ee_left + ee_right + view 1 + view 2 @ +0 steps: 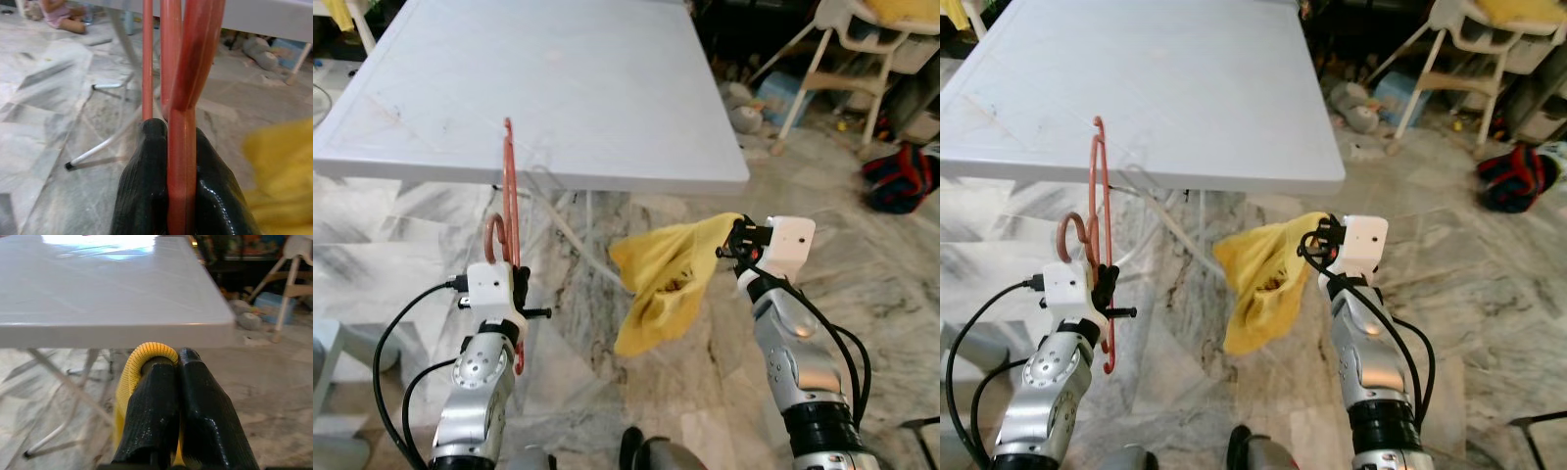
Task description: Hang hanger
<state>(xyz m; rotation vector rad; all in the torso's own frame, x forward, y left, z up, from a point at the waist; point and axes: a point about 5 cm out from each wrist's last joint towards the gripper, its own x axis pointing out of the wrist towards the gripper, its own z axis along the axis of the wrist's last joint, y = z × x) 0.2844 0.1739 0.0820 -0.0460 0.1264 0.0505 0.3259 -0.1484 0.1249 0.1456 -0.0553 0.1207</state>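
A reddish-orange plastic hanger (510,196) stands upright in my left gripper (517,279), which is shut on its neck; the hook curls beside the wrist. In the left wrist view the black fingers (142,186) clamp the hanger's bars (181,98). My right gripper (736,245) is shut on the edge of a yellow garment (661,279), which hangs down crumpled between the two arms above the floor. In the right wrist view the garment's ribbed yellow hem (142,355) loops over one fingertip. Both arms are held in front of a white table (548,88).
The white folding table's near edge (529,178) runs just beyond both grippers, its legs (573,240) below. Marble floor lies underneath. A white chair (847,69) and a red and black bag (901,176) are at the right. A small child sits on the floor far off (58,14).
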